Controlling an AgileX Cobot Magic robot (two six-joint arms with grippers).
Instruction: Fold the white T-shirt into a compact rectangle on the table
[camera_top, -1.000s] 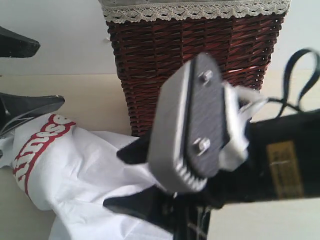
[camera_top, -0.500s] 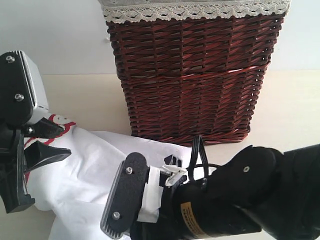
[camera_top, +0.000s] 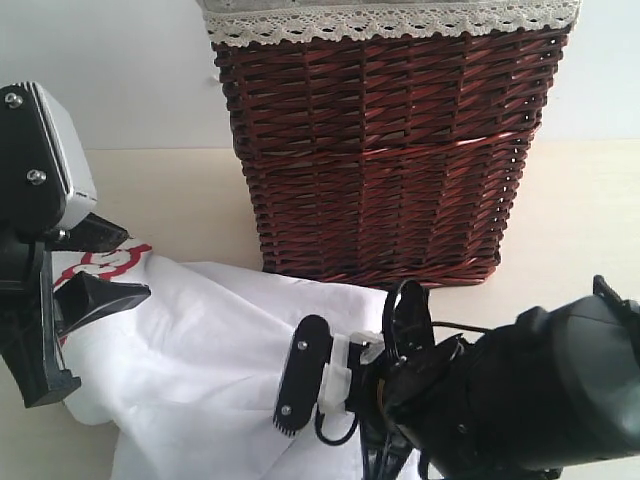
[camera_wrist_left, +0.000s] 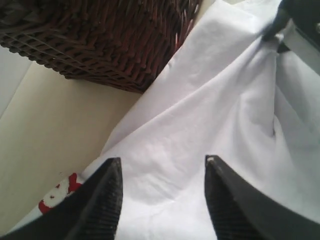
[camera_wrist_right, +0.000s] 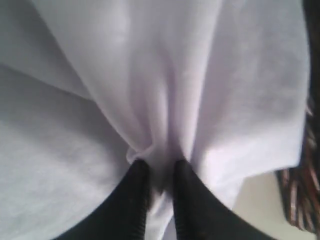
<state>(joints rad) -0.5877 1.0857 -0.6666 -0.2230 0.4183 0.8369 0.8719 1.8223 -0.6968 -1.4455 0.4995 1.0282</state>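
Exterior: one white T-shirt (camera_top: 220, 340) is seen lying crumpled on the table (camera_top: 170, 190), just in front of one wicker basket (camera_top: 380, 150). The shirt's lower edge is cut off by the frame. Its red lettering (camera_top: 105, 258) is mostly hidden by the left gripper (camera_top: 137, 264). The fingertips of the right arm (camera_top: 520, 390) are covered by its own body. Left wrist: two fingers (camera_wrist_left: 100, 200) are held well apart over flat cloth, nothing clamped; the basket is only partly in frame. Right wrist: the right gripper (camera_wrist_right: 159, 167) is nearly closed, with a gathered fold of the shirt pinched between its two fingers. The picture is soft and the basket is reduced to a sliver.
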